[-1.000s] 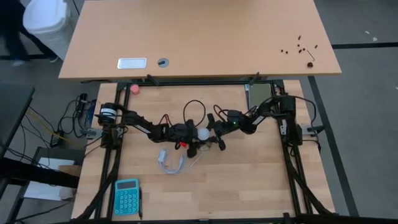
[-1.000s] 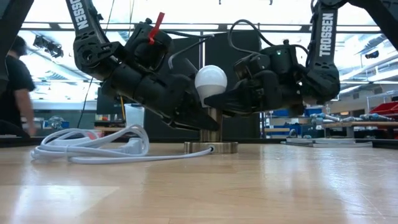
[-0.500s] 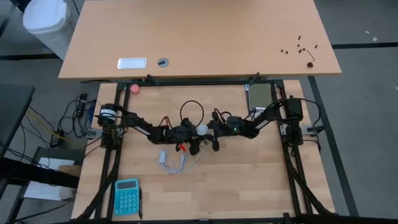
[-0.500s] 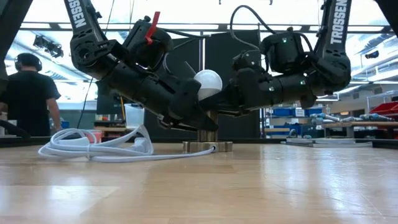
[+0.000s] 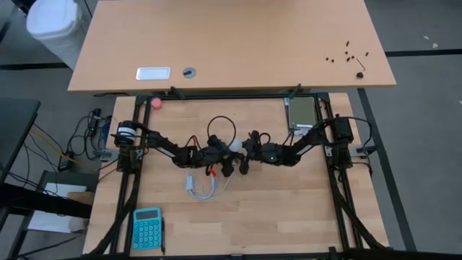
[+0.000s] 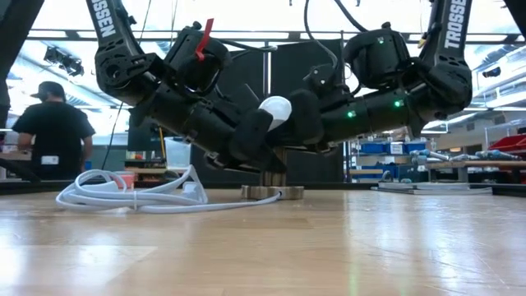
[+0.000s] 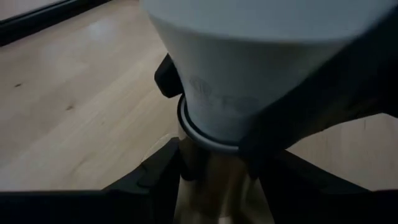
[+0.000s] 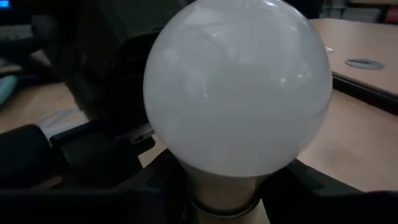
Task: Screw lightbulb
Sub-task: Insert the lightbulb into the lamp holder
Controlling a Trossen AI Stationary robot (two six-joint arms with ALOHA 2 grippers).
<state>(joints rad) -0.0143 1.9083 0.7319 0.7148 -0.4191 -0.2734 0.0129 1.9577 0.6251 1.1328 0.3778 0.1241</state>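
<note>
Left claw [image 6: 246, 152] reaches in low from the left and clamps the lamp holder stem just under the lightbulb [image 6: 275, 109]; in its own wrist view the two dark fingers sit either side of the metal stem below the bulb's white collar, part open to that width and closed on it. Judged to be steadying the holder.

Right claw [image 6: 292, 123] comes in from the other side, narrowly parted and gripping the bulb at its neck; its wrist view shows the fingers pinching just beneath the globe. The bulb stands between the two claws, touching both, upright over the round metal base [image 6: 272, 193] on the worktop [image 6: 329, 247].

Risks, as I judge them:
- Threads could cross if the right claw turns with the bulb leaning; whether the screw base is seated is hidden by the claws.
- The claws are crowded together; the right one rolling could strike the left fingers.
- If the left grip slips, the holder would spin with the bulb and drag the white cord [image 6: 123, 193] lying left of the left claw.
- Squeezing too hard at the neck could crack the bulb.

Bulb's look: small, frosted white, smooth round globe tapering to a paler collar [image 8: 236, 106]; no chips visible.
</note>
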